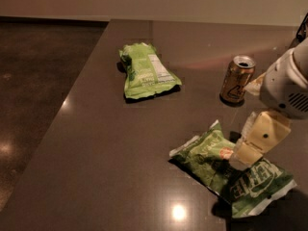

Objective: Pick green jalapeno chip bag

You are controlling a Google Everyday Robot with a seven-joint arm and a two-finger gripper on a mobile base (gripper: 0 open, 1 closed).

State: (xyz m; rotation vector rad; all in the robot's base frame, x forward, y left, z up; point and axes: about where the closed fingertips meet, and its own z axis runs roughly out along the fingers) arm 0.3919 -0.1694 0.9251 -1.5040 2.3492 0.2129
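Green jalapeno chip bag lies under the hand, grasp unclear; can just behind.

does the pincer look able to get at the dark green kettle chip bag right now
Probably yes. The pincer hangs right over the middle of the green jalapeno chip bag, nothing between them. The can and the lime-green bag lie apart from it, further back.

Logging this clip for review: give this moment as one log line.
gripper: at green jalapeno chip bag | bag: lying on table | grasp: unconfirmed
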